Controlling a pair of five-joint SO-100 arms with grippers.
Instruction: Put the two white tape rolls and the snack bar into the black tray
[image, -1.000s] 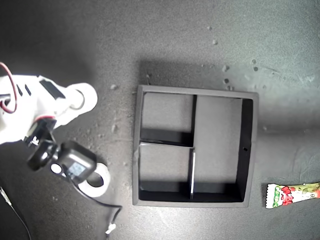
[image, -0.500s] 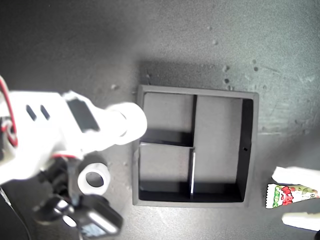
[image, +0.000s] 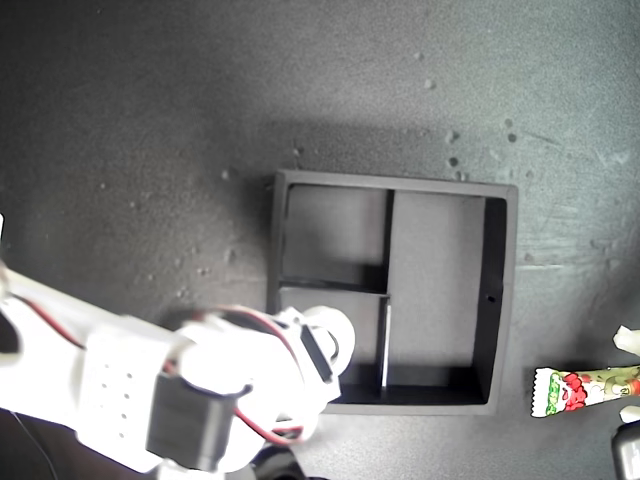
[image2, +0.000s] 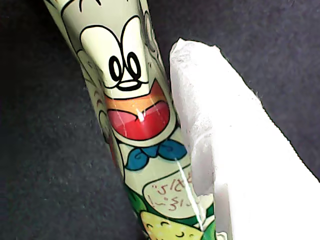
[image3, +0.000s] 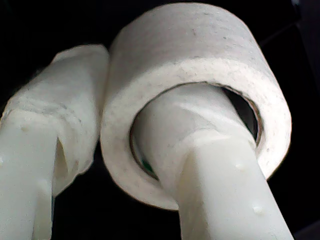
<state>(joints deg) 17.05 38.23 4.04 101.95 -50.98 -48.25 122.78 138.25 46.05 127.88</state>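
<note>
Exterior view shows you the tray (image: 497, 300) lying near the middle of the dark surface (image: 150, 120), its two small square compartments toward that view's left and the long one toward its right, all three bare where you can see into them. Your second arm (image: 130, 400) fills the exterior view's lower left, blurred, and its white tip overlaps the tray's lower small compartment. In the second wrist view you see my second gripper (image3: 125, 150) closed on a tape roll (image3: 200, 60): one of the fingers (image3: 215, 165) runs through the roll's hole and the other presses the roll's outer wall, so the ring's wall is pinched between them, clear of the surface. You cannot make out the second roll in any view. The snack bar (image: 585, 388) lies flat on the surface at the exterior view's lower right, well apart from the tray and outside it. In the first wrist view the bar (image2: 145, 135) runs lengthwise past one white finger (image2: 225, 150) of my first gripper (image2: 200, 165), which sits just beside the wrapper's edge; the other finger is out of frame, so you cannot tell how wide that gripper stands or whether it grips the bar.
</note>
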